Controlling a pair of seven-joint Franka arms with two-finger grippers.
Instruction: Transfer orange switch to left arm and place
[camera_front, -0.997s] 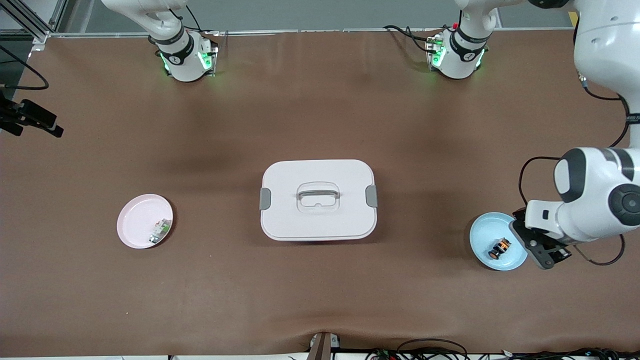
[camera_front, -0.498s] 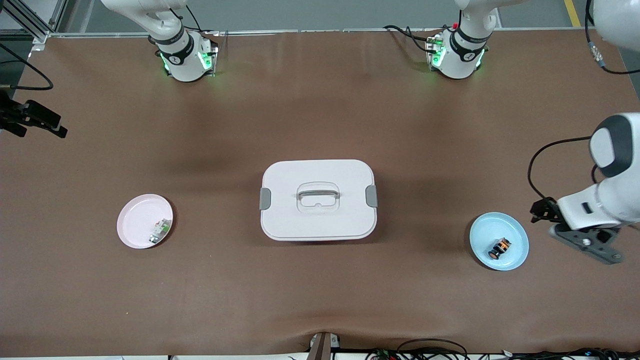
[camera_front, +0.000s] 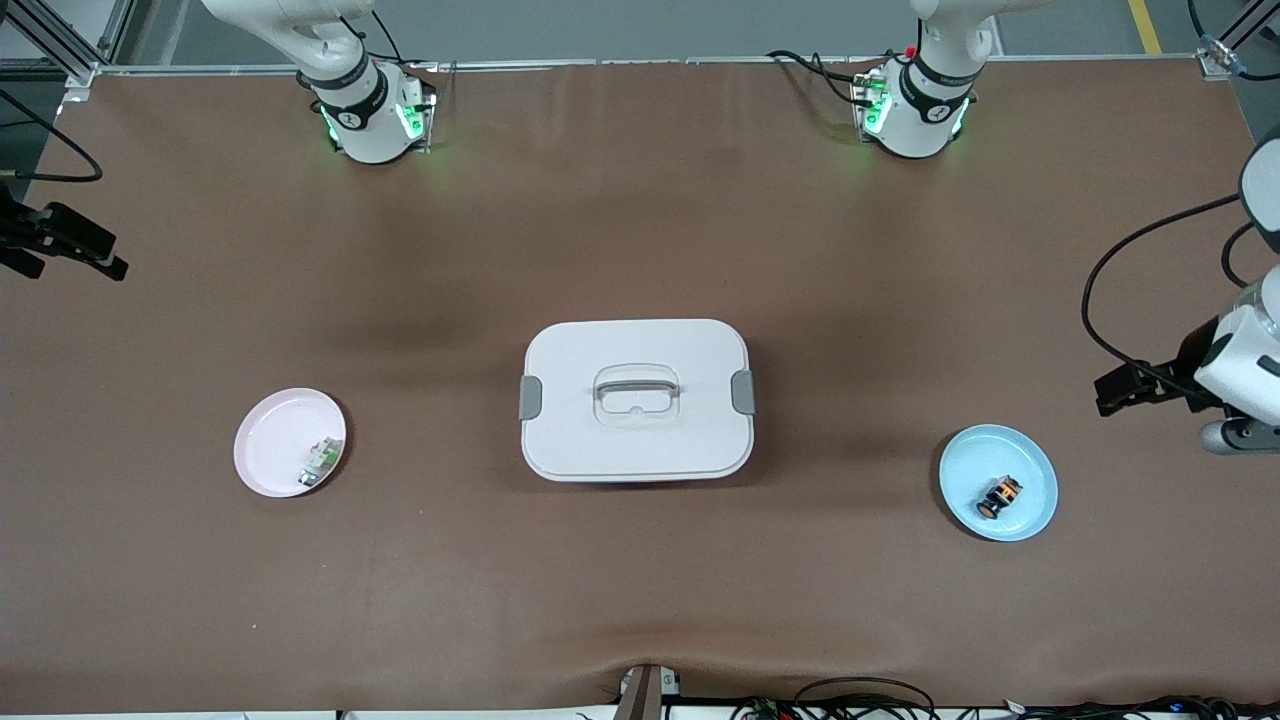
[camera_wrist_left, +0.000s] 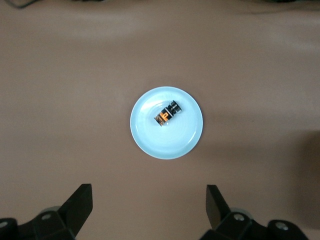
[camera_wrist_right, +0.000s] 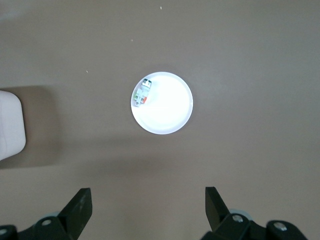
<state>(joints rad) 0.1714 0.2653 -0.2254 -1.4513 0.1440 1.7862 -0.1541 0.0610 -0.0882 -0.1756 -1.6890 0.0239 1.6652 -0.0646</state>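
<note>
Taking the front view as your clock face with the box (camera_front: 636, 400) at the centre, the right end effector (camera_wrist_right: 148, 202) hangs high over the tabletop (camera_front: 640, 200) at about ten o'clock, out at the right arm's end. Its fingers stand wide and hold nothing. That arm waits.

At nine o'clock from the box sits a pink plate (camera_front: 270, 440) with a small green-and-white part (camera_front: 320, 462) near its rim. That is not your target.

The box is closed, with its handle down in the lid, and lies squarely between the two plates.

At about four o'clock from the box is a blue plate (camera_front: 1035, 470), and the orange switch (camera_front: 1000, 496) lies on its side in it, already placed.

The left end effector (camera_wrist_left: 148, 202) hovers over bare tabletop at roughly two o'clock from that plate. Its fingers are spread wide and empty.

You are, by my reading, at the very last step: the switch is placed and the left arm is drawing back. Next, keep drawing the left end effector away from the blue plate, leaving the switch there. Then stay up and clear of the plate. The switch is tiny and could roll, so leave it undisturbed. After that, no lift or handover remains.
</note>
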